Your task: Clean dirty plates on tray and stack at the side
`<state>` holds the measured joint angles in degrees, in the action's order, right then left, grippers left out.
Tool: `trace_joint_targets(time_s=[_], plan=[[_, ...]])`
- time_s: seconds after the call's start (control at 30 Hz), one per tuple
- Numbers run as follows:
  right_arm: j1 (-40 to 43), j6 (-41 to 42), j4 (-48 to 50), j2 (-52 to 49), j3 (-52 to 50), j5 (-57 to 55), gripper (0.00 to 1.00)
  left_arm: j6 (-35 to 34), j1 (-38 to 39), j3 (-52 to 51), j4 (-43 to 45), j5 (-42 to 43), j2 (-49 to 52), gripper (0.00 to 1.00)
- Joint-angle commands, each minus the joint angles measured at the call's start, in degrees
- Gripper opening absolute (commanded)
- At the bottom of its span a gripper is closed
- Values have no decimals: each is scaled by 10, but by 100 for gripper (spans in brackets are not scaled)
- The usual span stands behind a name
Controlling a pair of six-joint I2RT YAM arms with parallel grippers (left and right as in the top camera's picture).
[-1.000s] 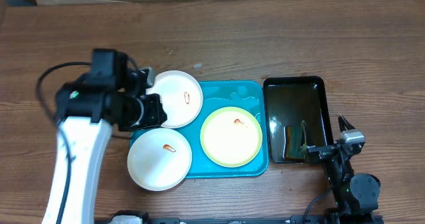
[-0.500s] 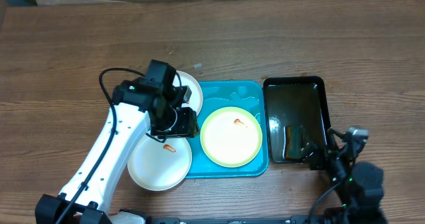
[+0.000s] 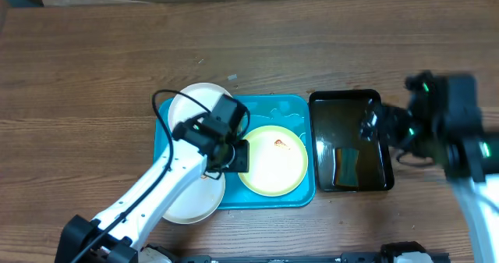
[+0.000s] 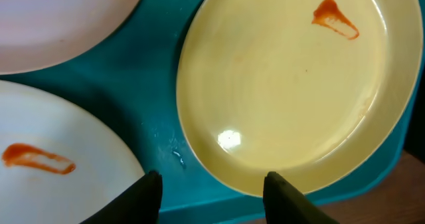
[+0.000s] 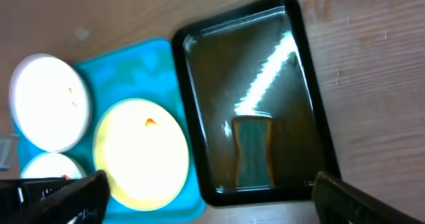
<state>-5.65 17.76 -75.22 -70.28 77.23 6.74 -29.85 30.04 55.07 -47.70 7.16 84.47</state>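
The left arm (image 3: 156, 197) reaches from the near counter edge over the near white plate (image 3: 187, 204). The left jaws hang released and empty above the blue tray (image 3: 300, 107), at the yellow-green plate (image 3: 273, 161) rim. The far white plate (image 3: 195, 107) overhangs the tray corner. The right arm (image 3: 460, 130) holds the right jaws wide, empty, above the black tray (image 3: 351, 130). A second ago the left jaws were clenched further left, and the right arm sat nearer.

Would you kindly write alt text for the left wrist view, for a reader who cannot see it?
A yellow-green plate with an orange-red smear near its upper rim fills most of the view, lying on the turquoise tray. A white plate shows at upper left and a smeared white plate at lower left; the left gripper hangs open at the bottom edge.
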Motion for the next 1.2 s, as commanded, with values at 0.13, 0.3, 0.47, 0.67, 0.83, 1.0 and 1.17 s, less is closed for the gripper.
trace_joint_targets(time_s=[0.13,0.3,0.47,0.67,0.83,1.0,1.17], plan=[[2,-6,-27,-113,17,-7,84,-26,3,-46,49,-34,19,43],[2,-7,-18,-171,8,-7,81,-25,3,-46,70,-60,52,41],[2,-6,4,-193,-4,-27,81,-25,2,-42,75,-53,78,39],[2,-6,16,-194,-4,-33,81,-22,-5,-42,80,-46,82,37],[2,-6,16,-194,-4,-33,81,-6,-5,-42,103,-46,82,27],[2,-7,12,-194,-4,-33,81,-3,-5,-42,109,-48,85,26],[2,-7,11,-194,-4,-33,82,-3,-5,-42,109,-47,94,23]])
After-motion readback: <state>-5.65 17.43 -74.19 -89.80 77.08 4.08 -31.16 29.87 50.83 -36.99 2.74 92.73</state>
